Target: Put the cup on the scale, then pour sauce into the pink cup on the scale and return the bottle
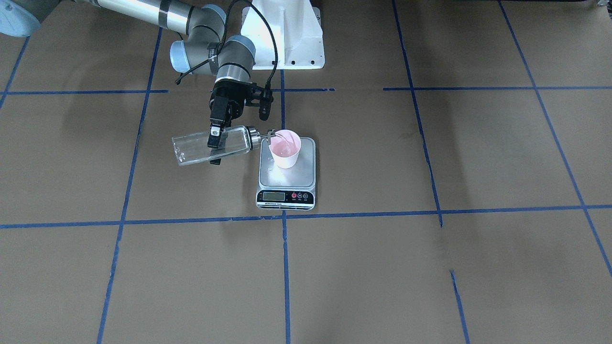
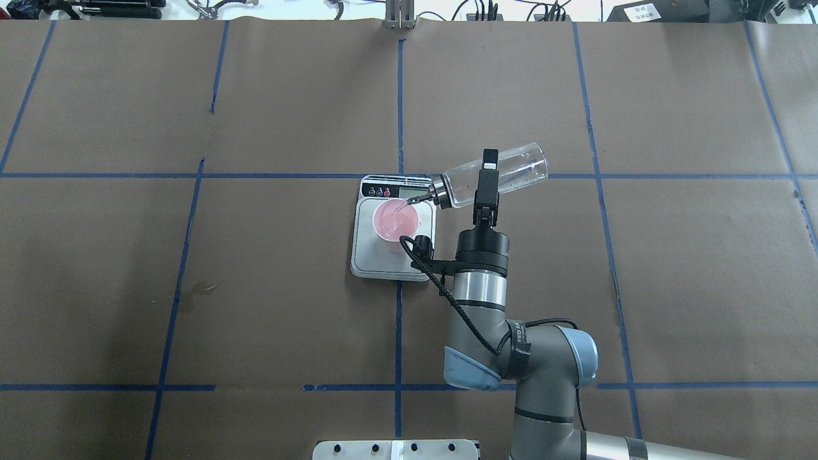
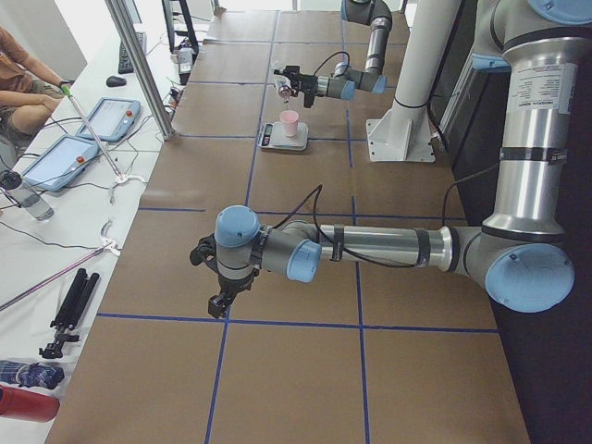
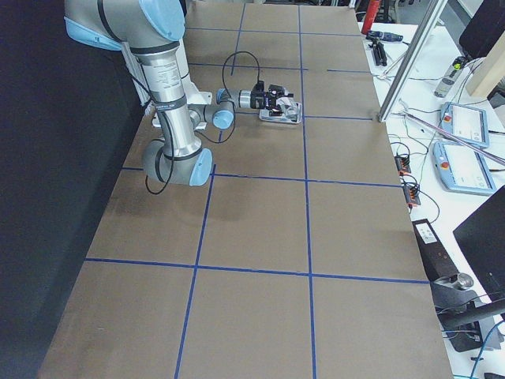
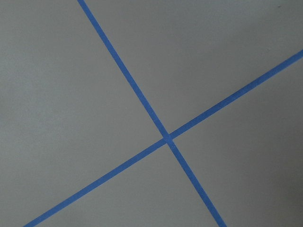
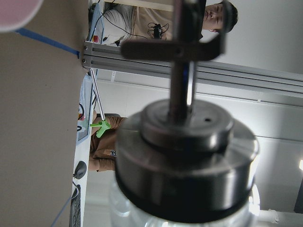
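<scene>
Seen from behind the robot, nearest to farthest. The right arm [image 2: 479,300] reaches forward over the brown paper surface [image 2: 255,287], which blue tape lines [image 2: 399,96] divide into squares.

The scale [image 2: 383,263] lies flat at a crossing of those lines. Its steel platform is toward the robot and its black display strip, with red buttons, is on the far side. The cup [image 2: 395,220] stands upright on the far half of the platform, just short of the strip. It is small, pale pink and tapered, and it holds a shallow pool of glossy liquid that looks pink against the cup's inside.

The right pincer [image 1: 215,147] is clamped across the middle of the bottle [image 2: 514,166], with one finger on each side of the glass. The bottle is clear and cylindrical and is held off the surface, tipped almost level. Its silver cap points toward the cup, and the thin spout tip sits over the cup's rim. A fine pale stream shows between spout and cup. The liquid level inside the bottle cannot be read.

The left arm [image 3: 370,248] hangs well apart over bare surface. Whether the left pincer [image 3: 219,302] is open or closed cannot be told.
</scene>
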